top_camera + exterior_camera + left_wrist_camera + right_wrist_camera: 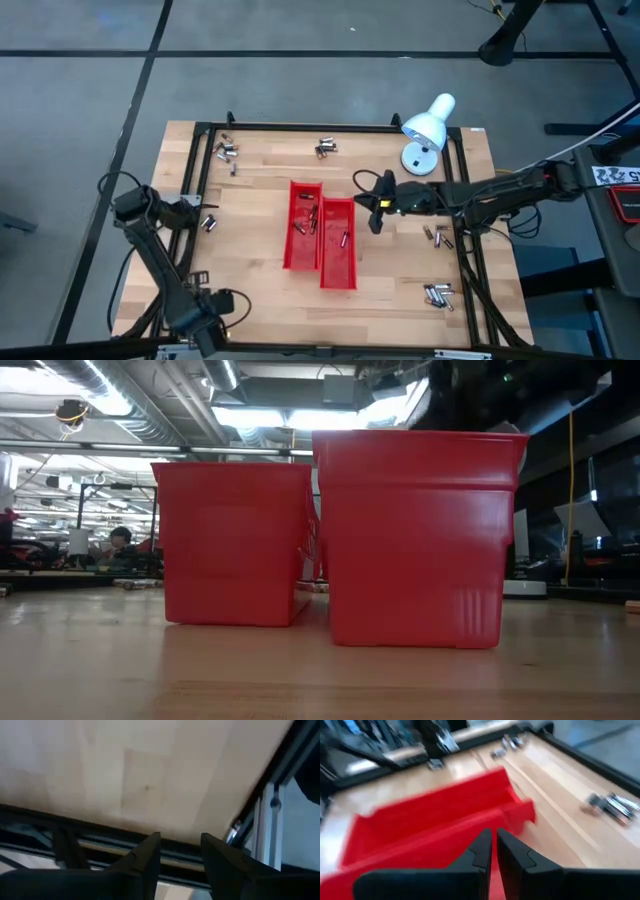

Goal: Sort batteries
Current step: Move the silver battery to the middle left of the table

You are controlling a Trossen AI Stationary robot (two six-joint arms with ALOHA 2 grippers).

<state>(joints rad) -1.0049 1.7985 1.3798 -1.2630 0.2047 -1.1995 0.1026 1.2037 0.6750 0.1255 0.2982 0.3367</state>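
Standing at the table and reading across from its left side, the left gripper (pixel 188 213) waits low by the frame's edge, its fingers (pixel 148 855) apart with nothing between them; only bare wood and the black rail show past them. A couple of batteries (pixel 209 223) lie well behind it, and another small cluster (pixel 227 152) sits near the far-left corner.

In the middle stand the two red trays (pixel 303 226), side by side and touching, the right one (pixel 338 243) set a little nearer the front. The left one already has a few batteries in it, the right only one.

Further right, the right gripper (pixel 377 207) hovers just beside the right tray, its fingers (pixel 481 851) pressed nearly together. I can't make out any battery between them, so it looks empty. More batteries wait beyond it: a few (pixel 437 236) near the right rail, a heap (pixel 438 294) at the front-right corner, and some (pixel 325 149) along the far edge. A white lamp (pixel 428 130) stands at the far right.

To my eye the next pick falls to the right arm. Doing it well means spreading the fingers before descending, lining them across one cylinder rather than along it, and choosing one at the edge of a group so neighbours don't roll off.
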